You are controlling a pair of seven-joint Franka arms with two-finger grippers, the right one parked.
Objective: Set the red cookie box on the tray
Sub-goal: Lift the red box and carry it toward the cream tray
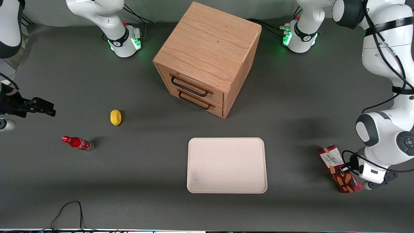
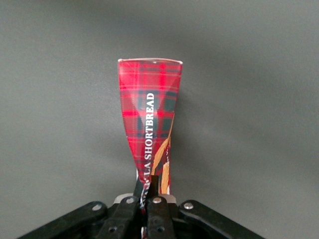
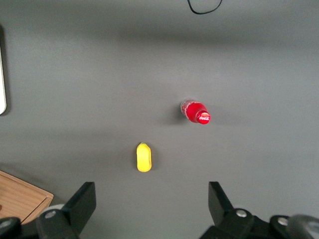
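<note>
Cream tray (image 1: 227, 165) bare | claw (image 2: 151, 191) clamped on red cookie box (image 1: 340, 169), well apart from tray

Open bench between box and tray

The end effector (image 2: 149, 199), clamped on the red cookie box (image 1: 339, 170), sits at the working arm's end; bare bench (image 1: 291, 155) separates it from the tray (image 1: 226, 165); the wooden drawer cabinet (image 1: 207, 58) stands farther from the camera, off that stretch.

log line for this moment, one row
gripper: shut on red cookie box | box: toward working arm's end | tray: bare | placement: not yet done
</note>
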